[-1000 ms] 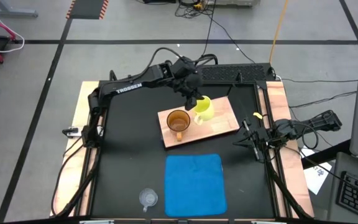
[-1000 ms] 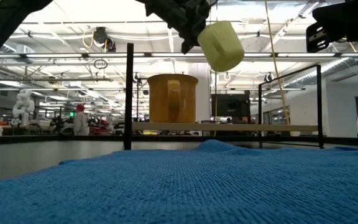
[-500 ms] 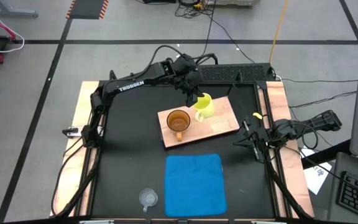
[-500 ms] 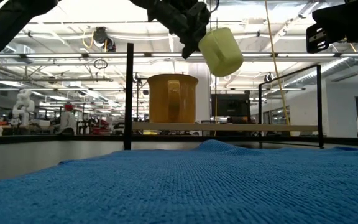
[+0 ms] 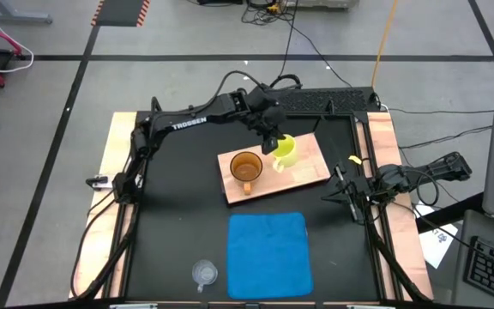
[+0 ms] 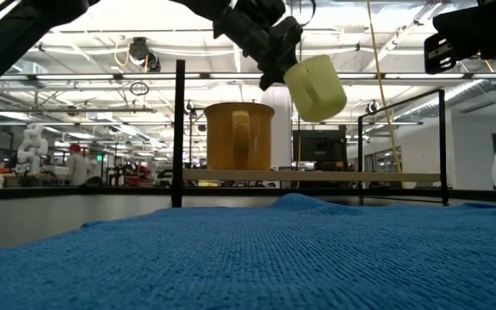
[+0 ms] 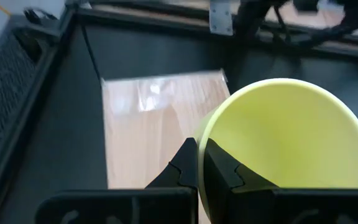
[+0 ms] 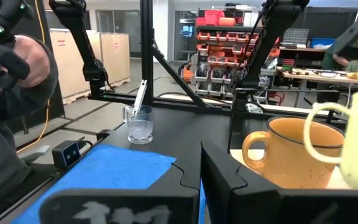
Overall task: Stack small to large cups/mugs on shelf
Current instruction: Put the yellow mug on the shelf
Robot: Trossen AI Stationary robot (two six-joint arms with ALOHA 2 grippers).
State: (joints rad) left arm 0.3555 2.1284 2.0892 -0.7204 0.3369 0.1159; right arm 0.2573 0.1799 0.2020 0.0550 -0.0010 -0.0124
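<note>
Yellow mug [image 5: 286, 151] hangs tilted in the air above the light-wood shelf [image 5: 307, 167], the left gripper [image 5: 272, 141] with its jaws clamped on the mug's rim, just right of the amber-brown mug [image 5: 246, 166] standing upright on the shelf's left part. Small clear cup [image 5: 204, 273] stands on the black worktop [image 5: 178, 215] near the front, left of the blue mat [image 5: 269, 254]. Right gripper [image 5: 331, 196] waits at the worktop's right edge, jaws together, holding nothing.

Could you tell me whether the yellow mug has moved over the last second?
Yes. Held in the shut left gripper, the yellow mug has shifted rightward, away from the amber mug standing on the shelf, and remains lifted above it.
</note>
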